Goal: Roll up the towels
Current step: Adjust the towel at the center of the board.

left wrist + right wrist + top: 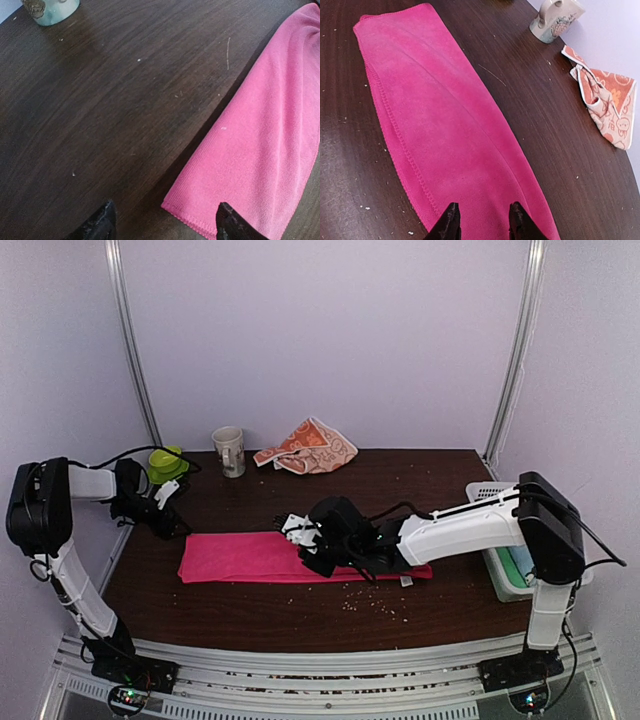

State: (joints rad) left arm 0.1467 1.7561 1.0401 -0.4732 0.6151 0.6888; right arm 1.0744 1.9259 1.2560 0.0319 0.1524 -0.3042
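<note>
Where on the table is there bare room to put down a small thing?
Bare wood lies at the back right, between the orange towel and the basket, and along the near edge in front of the pink towel, with a few crumbs. It is crowded at the back left, around the mug and green object.

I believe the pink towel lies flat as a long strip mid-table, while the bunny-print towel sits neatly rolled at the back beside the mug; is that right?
Not quite. The bunny-print towel is not rolled: it lies crumpled in a loose heap at the back beside the mug, as the right wrist view shows. The pink towel does lie flat as a long strip mid-table.
</note>
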